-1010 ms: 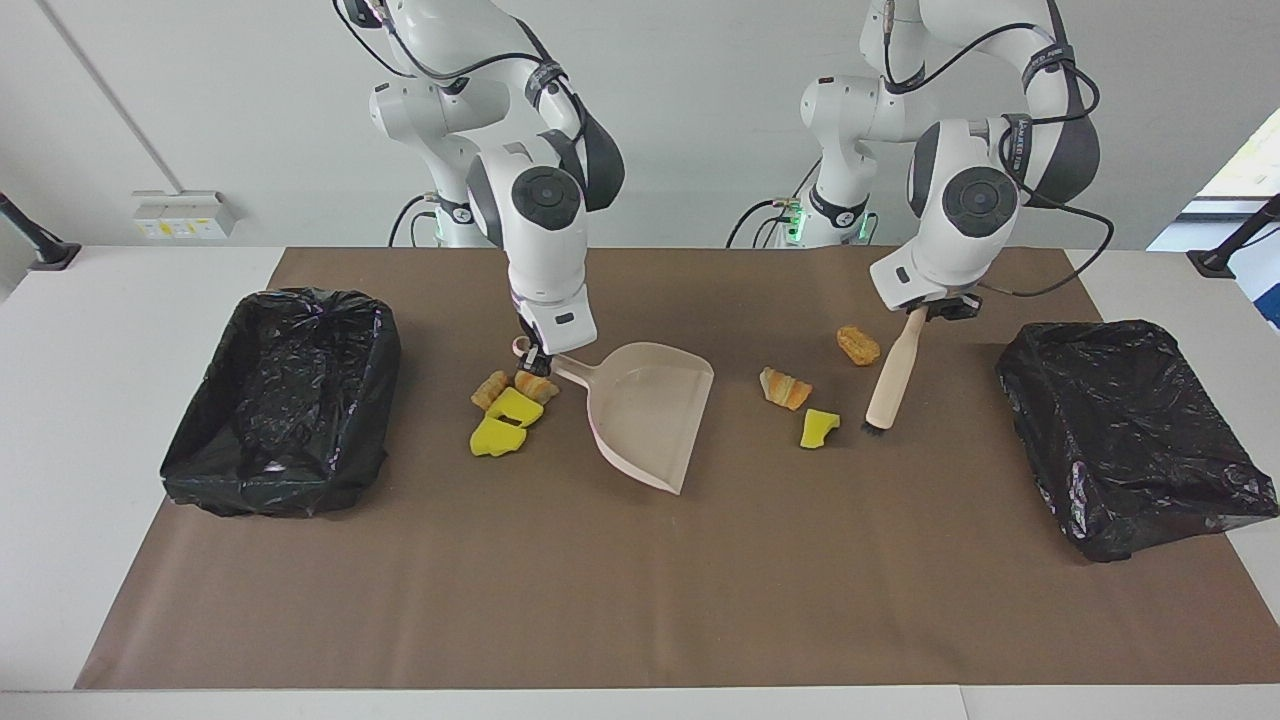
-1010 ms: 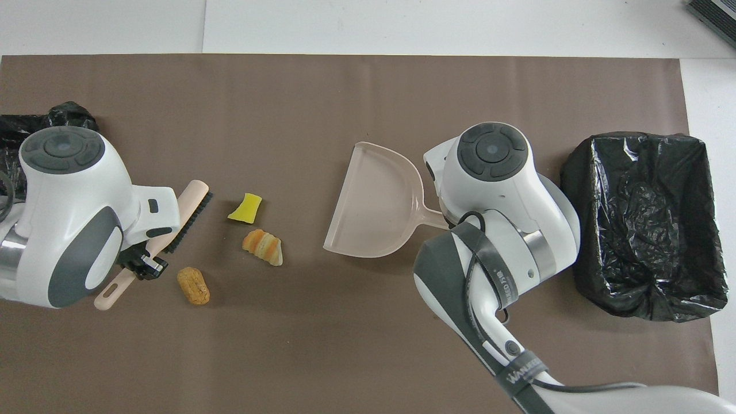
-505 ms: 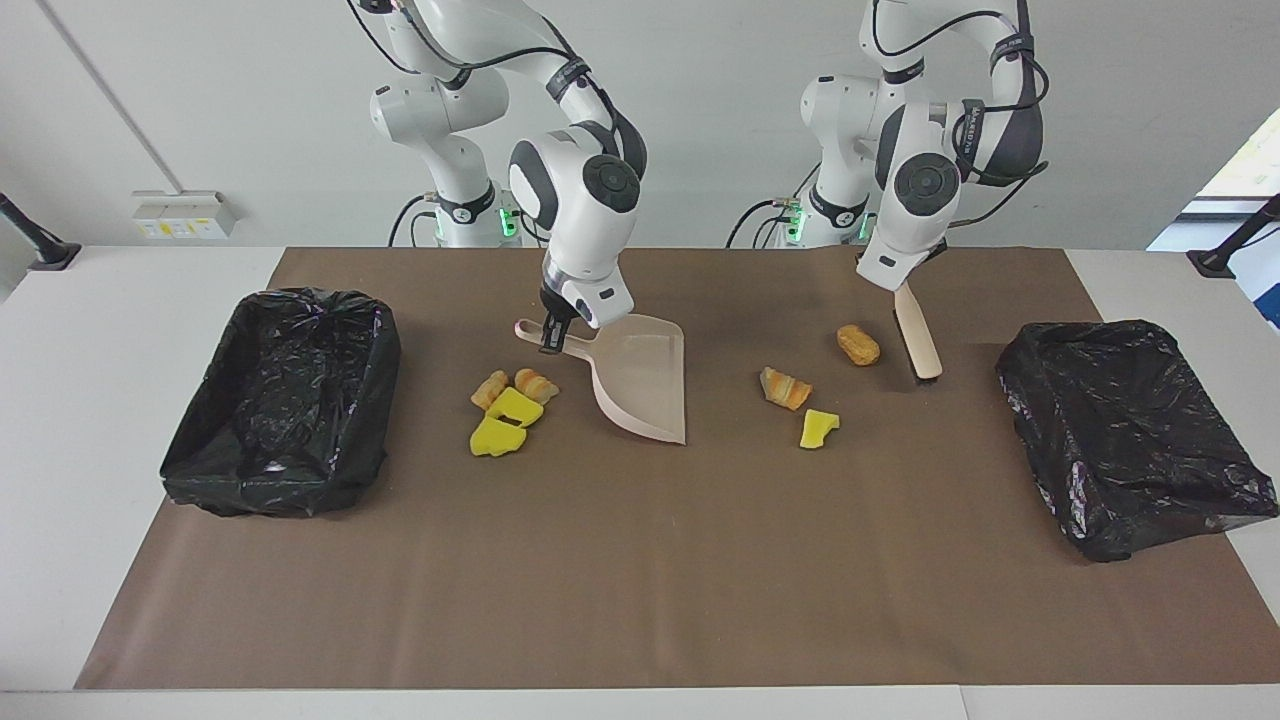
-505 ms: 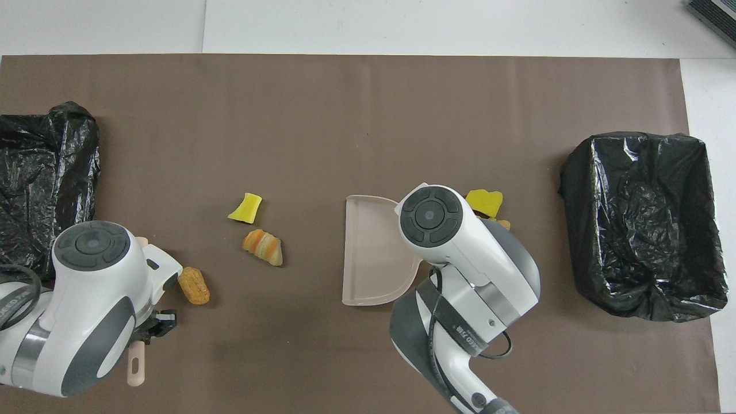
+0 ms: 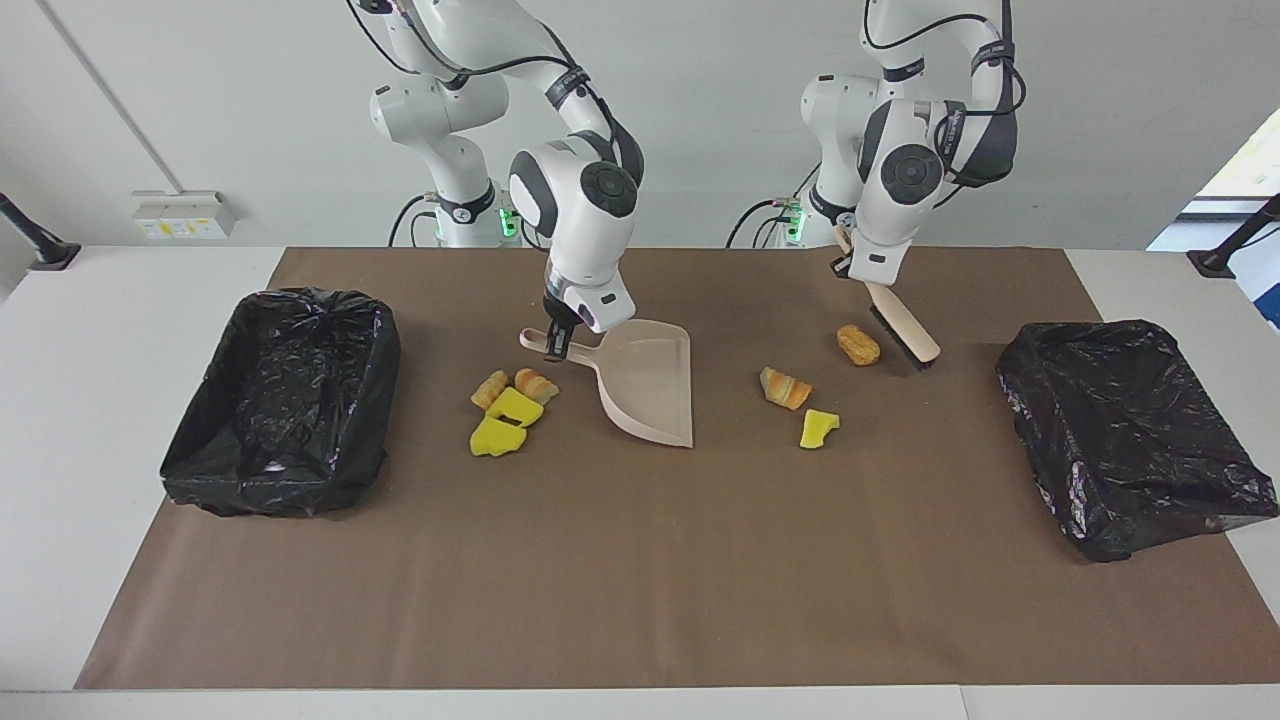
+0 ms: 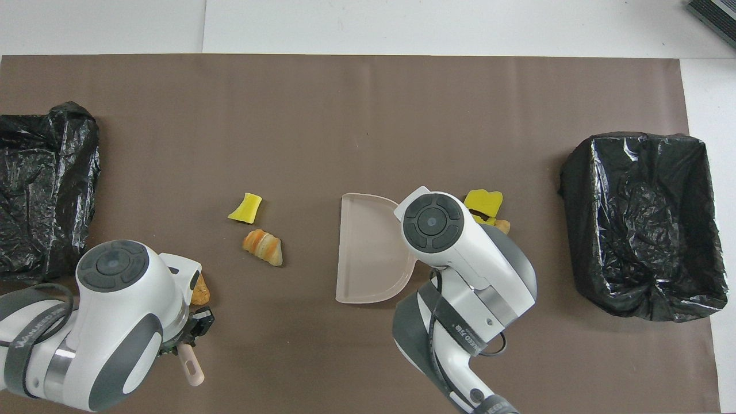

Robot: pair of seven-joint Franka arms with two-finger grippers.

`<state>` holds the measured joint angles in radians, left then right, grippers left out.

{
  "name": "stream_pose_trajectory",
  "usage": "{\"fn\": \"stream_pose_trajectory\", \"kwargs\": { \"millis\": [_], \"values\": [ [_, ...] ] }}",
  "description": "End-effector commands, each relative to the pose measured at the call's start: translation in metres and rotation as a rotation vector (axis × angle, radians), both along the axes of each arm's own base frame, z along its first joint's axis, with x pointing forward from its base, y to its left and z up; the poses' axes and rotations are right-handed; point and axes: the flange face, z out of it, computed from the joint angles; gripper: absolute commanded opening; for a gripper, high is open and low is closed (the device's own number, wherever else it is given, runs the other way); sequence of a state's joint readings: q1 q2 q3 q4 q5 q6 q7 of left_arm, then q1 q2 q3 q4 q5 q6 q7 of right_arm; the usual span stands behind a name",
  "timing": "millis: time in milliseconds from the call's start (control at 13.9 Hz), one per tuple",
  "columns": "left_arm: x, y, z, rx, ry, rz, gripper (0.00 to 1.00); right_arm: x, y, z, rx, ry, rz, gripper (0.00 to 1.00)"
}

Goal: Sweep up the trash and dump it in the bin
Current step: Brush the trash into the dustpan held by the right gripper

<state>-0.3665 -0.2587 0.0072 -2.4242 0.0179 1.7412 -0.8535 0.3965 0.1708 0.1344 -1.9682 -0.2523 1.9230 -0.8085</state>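
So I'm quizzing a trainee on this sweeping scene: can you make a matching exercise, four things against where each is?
Things:
1. beige plastic dustpan
2. wooden-handled brush
3. green-backed yellow sponge bit
4. black-lined bin

Places:
A. at the right arm's end of the table
B. held by the left claw, bristles beside an orange-tan roll
C. held at its handle by the right claw
D. on the brown mat, beside a striped roll

Pairs: 1-C, 2-B, 3-D, 4-A
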Motion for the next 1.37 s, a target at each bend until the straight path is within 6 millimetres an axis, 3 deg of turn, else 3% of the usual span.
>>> {"fn": "stream_pose_trajectory", "kwargs": {
  "millis": [0,144,433,577,722,866,938,1299],
  "values": [
    [0.005,-0.021,-0.014,-0.039,-0.026,0.126,0.0,-0.003,0.004,-0.008,0.038,0.002,-0.065,0.0],
    [0.023,-0.032,-0.022,-0.06,-0.038,0.146,0.0,-0.002,0.004,-0.009,0.041,-0.01,-0.096,0.0],
    [0.075,-0.053,-0.008,-0.11,-0.122,0.113,0.0,-0.004,0.018,-0.018,0.08,-0.023,-0.147,0.0],
    [0.087,-0.058,-0.004,-0.176,-0.12,-0.062,0.0,-0.001,0.02,-0.019,0.084,-0.03,-0.158,0.0],
    [0.084,-0.06,-0.003,-0.235,-0.095,-0.247,0.0,0.0,0.02,-0.018,0.086,-0.033,-0.16,0.0],
    [0.08,-0.074,-0.007,-0.266,-0.085,-0.368,0.0,-0.001,0.02,-0.018,0.083,-0.03,-0.164,0.0],
    [0.074,-0.096,-0.02,-0.278,-0.074,-0.446,0.0,0.0,0.02,-0.018,0.083,-0.031,-0.164,0.0],
    [0.052,-0.146,-0.017,-0.339,-0.086,-0.694,0.0,0.0,0.02,-0.017,0.081,-0.029,-0.164,0.0]
  ]
}}
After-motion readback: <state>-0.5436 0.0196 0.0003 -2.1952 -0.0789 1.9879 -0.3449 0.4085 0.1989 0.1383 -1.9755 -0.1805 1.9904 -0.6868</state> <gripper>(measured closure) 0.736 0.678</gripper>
